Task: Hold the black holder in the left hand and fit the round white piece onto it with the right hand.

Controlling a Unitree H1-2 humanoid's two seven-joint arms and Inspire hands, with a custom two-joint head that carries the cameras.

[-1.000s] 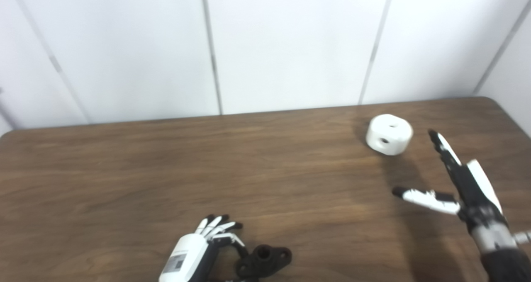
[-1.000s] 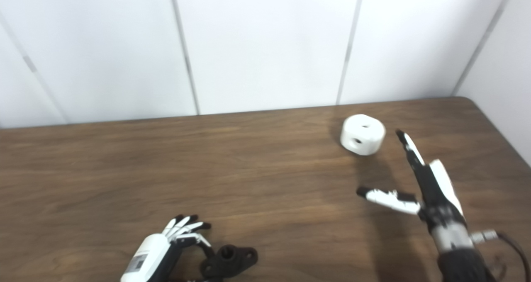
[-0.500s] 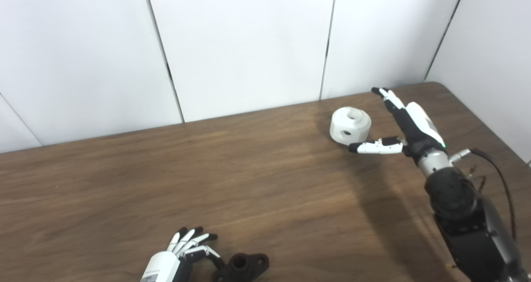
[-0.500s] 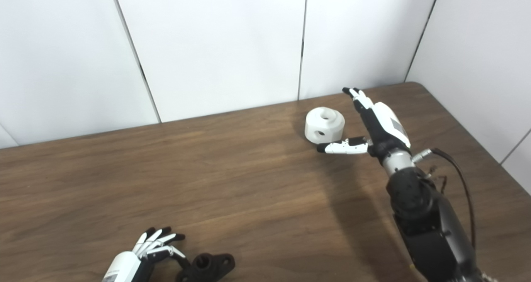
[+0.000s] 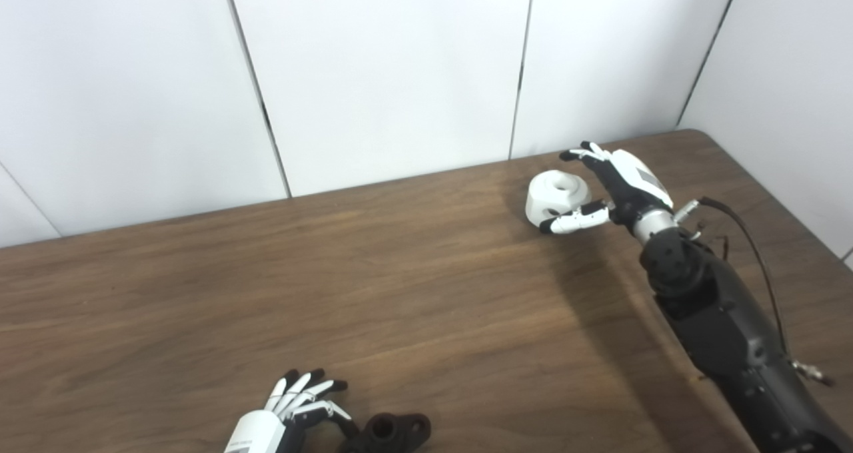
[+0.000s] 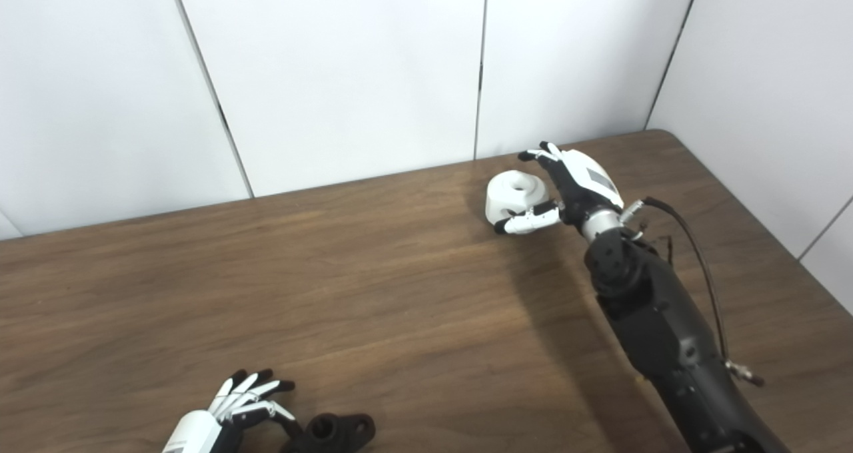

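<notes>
Round white piece [image 5: 556, 196] sits at the bench's [image 5: 413, 293] far right, the right hand [image 5: 610, 186] curling round it but not yet clenched, while the left hand [image 6: 230, 406], fingers spread, lies beside the black holder [image 6: 333, 432]; both grasps still need closing.

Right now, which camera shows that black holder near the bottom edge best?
Both eye views alike: the black holder shows nearly whole beside the left hand. Each has it low, its underside cut by the frame edge.
</notes>
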